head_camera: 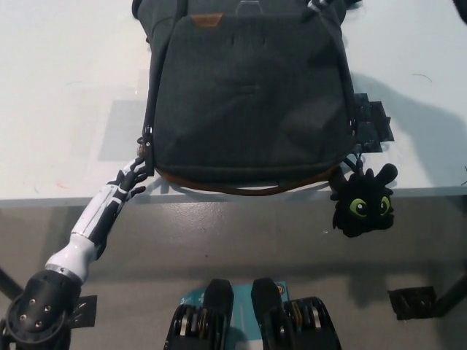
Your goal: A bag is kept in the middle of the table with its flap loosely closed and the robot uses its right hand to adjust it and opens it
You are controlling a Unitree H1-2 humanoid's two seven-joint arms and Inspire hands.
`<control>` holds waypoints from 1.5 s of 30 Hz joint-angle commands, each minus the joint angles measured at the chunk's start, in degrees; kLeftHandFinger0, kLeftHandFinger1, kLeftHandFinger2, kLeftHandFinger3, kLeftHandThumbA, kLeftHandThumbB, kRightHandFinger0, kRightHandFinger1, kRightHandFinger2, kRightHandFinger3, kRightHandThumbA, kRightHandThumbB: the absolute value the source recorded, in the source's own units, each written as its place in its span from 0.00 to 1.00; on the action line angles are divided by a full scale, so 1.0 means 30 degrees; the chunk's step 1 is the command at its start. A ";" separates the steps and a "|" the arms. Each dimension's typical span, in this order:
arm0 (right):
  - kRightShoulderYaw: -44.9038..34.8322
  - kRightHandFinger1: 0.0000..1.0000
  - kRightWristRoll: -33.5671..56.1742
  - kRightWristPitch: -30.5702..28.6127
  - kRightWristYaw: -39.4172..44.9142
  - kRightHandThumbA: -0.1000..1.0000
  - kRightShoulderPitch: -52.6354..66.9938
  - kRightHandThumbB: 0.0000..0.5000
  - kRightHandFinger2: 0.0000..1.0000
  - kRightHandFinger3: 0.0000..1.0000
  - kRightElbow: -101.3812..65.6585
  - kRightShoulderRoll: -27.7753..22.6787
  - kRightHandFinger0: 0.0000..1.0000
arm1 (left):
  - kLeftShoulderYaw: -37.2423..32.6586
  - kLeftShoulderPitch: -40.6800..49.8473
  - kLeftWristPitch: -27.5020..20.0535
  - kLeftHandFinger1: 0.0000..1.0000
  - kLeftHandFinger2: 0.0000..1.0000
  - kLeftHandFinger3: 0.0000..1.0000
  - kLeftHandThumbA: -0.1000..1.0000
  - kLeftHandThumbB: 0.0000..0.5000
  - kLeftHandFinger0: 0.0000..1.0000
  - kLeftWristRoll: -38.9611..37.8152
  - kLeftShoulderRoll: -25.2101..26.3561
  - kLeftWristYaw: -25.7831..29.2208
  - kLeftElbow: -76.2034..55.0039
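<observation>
The white left hand (125, 184) is seen at the near table edge, its fingers spread and resting against the lower left corner of the bag (252, 95); nothing is clasped in it. The black right hand is only partly in view, at the top edge. The dark grey bag lies flat in the middle of the white table (66, 95), its near edge reaching the table's front edge. Its flap (252, 109) is laid closed over the body, so the contents cannot be seen. A brown tag (206, 20) is set near the flap's far edge. A black dragon plush (361, 200) hangs from the bag's lower right corner, below the table edge.
</observation>
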 commanded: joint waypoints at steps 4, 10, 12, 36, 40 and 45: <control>-0.0722 1.00 0.0829 0.0859 0.0755 0.98 -0.0006 1.00 1.00 1.00 0.0265 0.0747 1.00 | -0.0017 0.0175 -0.0061 1.00 1.00 1.00 1.00 0.64 1.00 -0.0079 0.0364 -0.0132 -0.0750; -0.0587 1.00 0.0639 -0.0032 0.0480 1.00 0.1084 1.00 1.00 1.00 0.1339 0.1629 1.00 | 0.0001 0.0561 -0.0253 1.00 1.00 1.00 1.00 0.64 1.00 -0.0508 0.0148 -0.0324 -0.0818; -0.0142 1.00 0.0173 -0.0852 0.0096 1.00 0.1463 1.00 1.00 1.00 0.2140 0.1967 1.00 | 0.0091 0.0689 -0.0069 1.00 1.00 1.00 1.00 0.68 1.00 -0.0733 0.0119 -0.0388 -0.1011; -0.0643 0.42 -0.1589 -0.4478 -1.0413 0.00 0.5191 0.39 0.79 0.83 0.0005 0.1970 0.00 | 0.0079 0.1030 -0.0418 1.00 1.00 1.00 1.00 0.70 1.00 -0.0815 0.0070 -0.0422 -0.1017; -0.1376 0.47 -0.1224 -0.3562 -1.0265 0.00 0.5764 0.40 0.79 0.82 -0.1951 0.1767 0.00 | -0.0002 0.1050 -0.0594 1.00 1.00 1.00 1.00 0.66 1.00 -0.0560 0.0104 -0.0334 -0.0989; -0.2616 0.54 -0.0682 -0.1935 -0.9709 0.00 0.6637 0.32 0.84 0.89 -0.4975 0.1468 0.04 | -0.0077 0.1105 -0.0470 1.00 1.00 1.00 1.00 0.66 1.00 -0.0361 0.0088 -0.0270 -0.1031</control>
